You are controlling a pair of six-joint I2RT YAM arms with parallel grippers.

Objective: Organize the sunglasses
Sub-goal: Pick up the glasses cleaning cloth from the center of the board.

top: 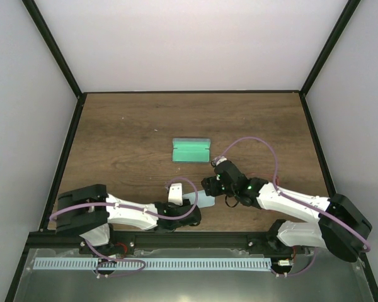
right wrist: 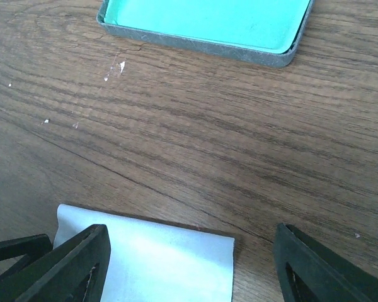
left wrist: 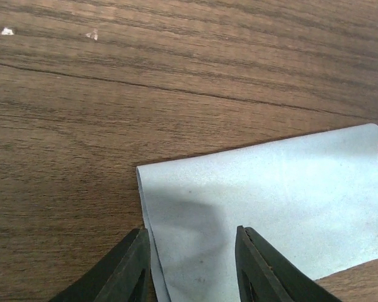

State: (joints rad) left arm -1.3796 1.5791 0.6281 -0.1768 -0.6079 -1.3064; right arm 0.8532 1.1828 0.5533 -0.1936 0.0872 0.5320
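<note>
The sunglasses do not show in any view. The blue-grey case (top: 192, 150) lies open at mid-table, its green inside up; its near edge shows in the right wrist view (right wrist: 208, 25). The pale blue cloth (top: 204, 201) lies flat on the wood between the two grippers. My left gripper (top: 188, 212) is open, its jaws low on either side of the cloth's left edge (left wrist: 271, 201), gripping nothing (left wrist: 192, 267). My right gripper (top: 210, 186) is open wide over the cloth's far right corner (right wrist: 151, 264), with nothing between its jaws (right wrist: 195, 264).
The wooden table (top: 126, 138) is walled on the left, right and far sides. A few white specks (right wrist: 116, 66) lie on the wood near the case. One finger of the left gripper (right wrist: 12, 250) shows at the bottom left of the right wrist view.
</note>
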